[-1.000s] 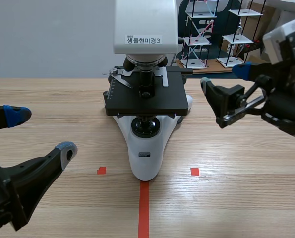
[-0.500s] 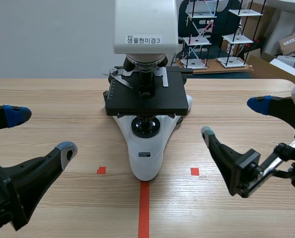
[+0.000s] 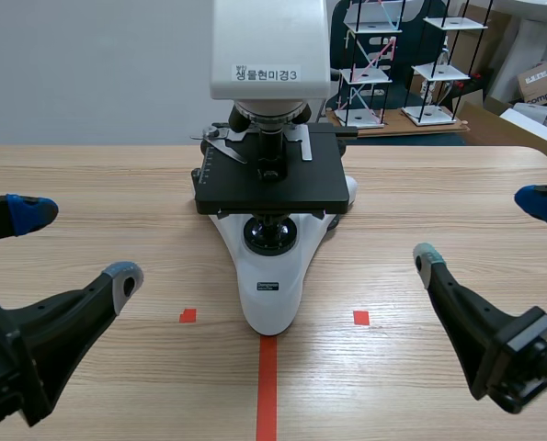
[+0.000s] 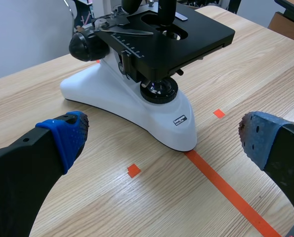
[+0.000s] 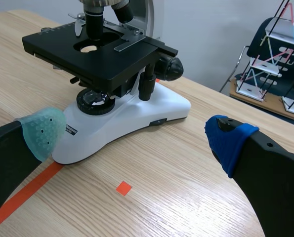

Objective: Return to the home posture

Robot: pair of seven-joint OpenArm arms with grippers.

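Glossy white plastic microscope (image 3: 268, 285), its stage (image 3: 271, 188) matt black metal, on the smooth wood-grain counter (image 3: 117, 211); my right tool (image 5: 137, 137) wears soft dotted pads (image 5: 42, 132).

The microscope (image 3: 271, 197) is showing a white label (image 3: 265, 73) on its head reading "생물현미경3", while its small base plate (image 3: 269, 286) is showing unreadable print.

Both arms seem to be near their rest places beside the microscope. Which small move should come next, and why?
Probably only a slight draw of the right gripper back toward the robot: in the scene view it sits a little farther up the table than the left gripper. Both are open, hold nothing and stand apart from the microscope, so nothing else seems needed.
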